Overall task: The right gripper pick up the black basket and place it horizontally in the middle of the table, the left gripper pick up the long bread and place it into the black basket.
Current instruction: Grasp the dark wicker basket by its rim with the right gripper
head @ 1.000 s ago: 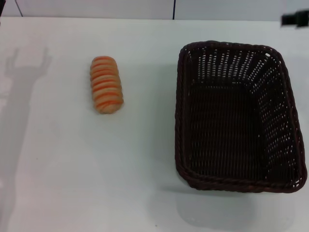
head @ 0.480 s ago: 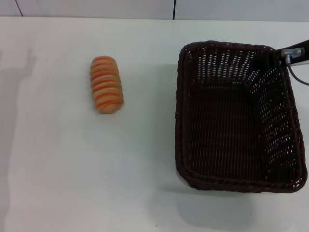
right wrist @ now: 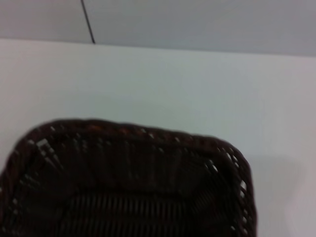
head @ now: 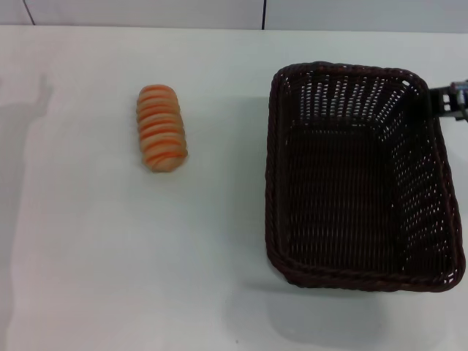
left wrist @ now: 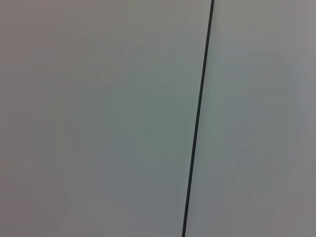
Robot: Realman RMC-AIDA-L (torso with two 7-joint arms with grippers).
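The black basket (head: pixel 363 179) stands on the right side of the white table (head: pixel 219 248), its long side running front to back. It also shows in the right wrist view (right wrist: pixel 128 182). The long bread (head: pixel 161 128) lies to its left, ridged orange-striped face up. Only a small part of my right gripper (head: pixel 453 99) shows at the head view's right edge, just beyond the basket's far right corner. My left gripper is out of view; its wrist view shows only a pale wall with a dark seam (left wrist: pixel 197 123).
A wall with a dark vertical seam (head: pixel 263 13) rises behind the table's far edge. An arm's shadow (head: pixel 22 110) falls on the table at the left.
My right gripper came in over the basket's far right corner, then drew back to the right edge of the view. The shadow at the left has shifted. Basket and bread have not moved.
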